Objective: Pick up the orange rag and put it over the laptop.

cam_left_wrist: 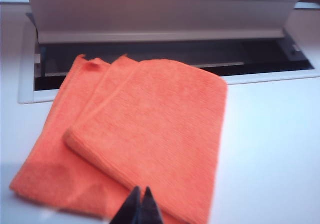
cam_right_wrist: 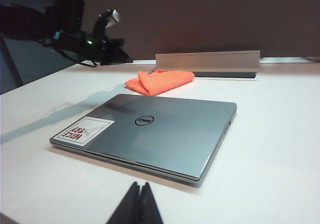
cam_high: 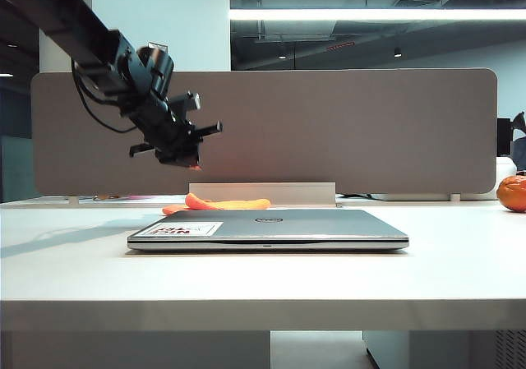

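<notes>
The orange rag (cam_left_wrist: 145,134) lies folded on the white table behind the laptop; it also shows as a low orange strip (cam_high: 218,204) and as a folded cloth (cam_right_wrist: 160,81). The closed silver Dell laptop (cam_high: 267,228) (cam_right_wrist: 150,129) rests flat in the middle of the table, sticker near its left corner. My left gripper (cam_high: 196,165) (cam_left_wrist: 141,190) hangs in the air above the rag, pointing down at it, shut with nothing held. My right gripper (cam_right_wrist: 140,185) hovers low in front of the laptop, shut and empty; the exterior view does not show it.
A grey cable-tray flap (cam_left_wrist: 160,14) stands open over a dark slot just behind the rag. A grey partition (cam_high: 329,131) walls the table's back. A round glossy orange thing (cam_high: 513,192) sits at the far right edge.
</notes>
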Action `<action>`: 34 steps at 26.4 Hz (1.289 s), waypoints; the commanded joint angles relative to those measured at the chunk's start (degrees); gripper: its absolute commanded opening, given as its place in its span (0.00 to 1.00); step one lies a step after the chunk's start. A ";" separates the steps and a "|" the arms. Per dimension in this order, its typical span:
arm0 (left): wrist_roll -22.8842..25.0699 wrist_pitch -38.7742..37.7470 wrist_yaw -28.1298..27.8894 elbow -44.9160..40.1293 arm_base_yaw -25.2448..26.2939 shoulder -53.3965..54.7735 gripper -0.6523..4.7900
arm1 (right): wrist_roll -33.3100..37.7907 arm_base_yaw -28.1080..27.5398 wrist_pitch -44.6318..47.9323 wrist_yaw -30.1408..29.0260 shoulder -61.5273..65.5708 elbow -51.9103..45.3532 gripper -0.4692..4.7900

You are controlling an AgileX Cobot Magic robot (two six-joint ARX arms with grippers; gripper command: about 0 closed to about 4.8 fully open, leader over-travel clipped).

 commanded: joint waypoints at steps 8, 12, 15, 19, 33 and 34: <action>1.51 -0.63 -3.89 2.91 0.09 3.39 0.47 | 0.20 0.02 0.66 0.07 -0.09 -0.20 0.08; 0.81 -0.24 -3.26 2.89 0.07 3.41 0.56 | 0.20 0.02 0.52 0.07 -0.09 -0.20 0.08; -1.42 1.55 -3.26 2.89 0.04 3.74 0.56 | 0.20 0.02 0.48 0.07 -0.09 -0.20 0.08; -6.10 3.69 -3.30 2.91 0.07 4.66 0.56 | 0.20 0.02 0.50 0.15 -0.09 -0.20 0.08; -7.48 6.34 -2.51 2.93 0.07 8.37 0.56 | 0.22 0.04 0.46 -0.04 -0.09 -0.20 0.08; -7.48 6.40 -2.78 2.93 0.07 8.37 0.56 | 0.22 0.04 0.48 -0.04 -0.09 -0.20 0.08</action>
